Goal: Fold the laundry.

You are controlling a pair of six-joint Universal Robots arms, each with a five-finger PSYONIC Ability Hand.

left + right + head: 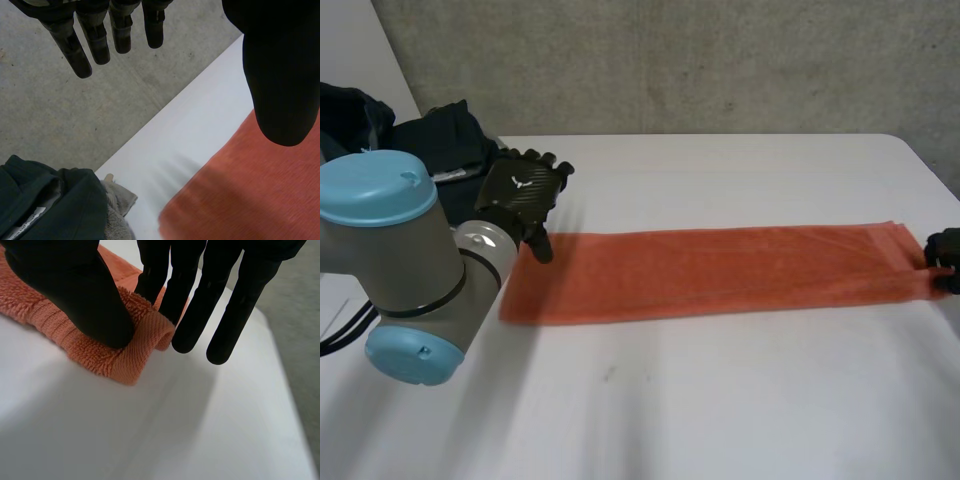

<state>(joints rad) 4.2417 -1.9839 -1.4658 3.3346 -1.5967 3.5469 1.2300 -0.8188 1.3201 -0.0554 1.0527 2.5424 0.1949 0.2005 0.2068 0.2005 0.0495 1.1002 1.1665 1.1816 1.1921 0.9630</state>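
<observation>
We list: orange towel [720,272] in long strip on white surface [720,410], left hand [520,192] spread above one end, right hand [942,256] pinching the other.

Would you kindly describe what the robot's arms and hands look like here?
The left arm has thick grey cylindrical joints closed by round light-blue caps. The left hand is black with a woven-looking back bearing a small white mark; its fingers are slim, segmented and round-tipped. The right hand is black too, with smooth rounded fingers.
</observation>
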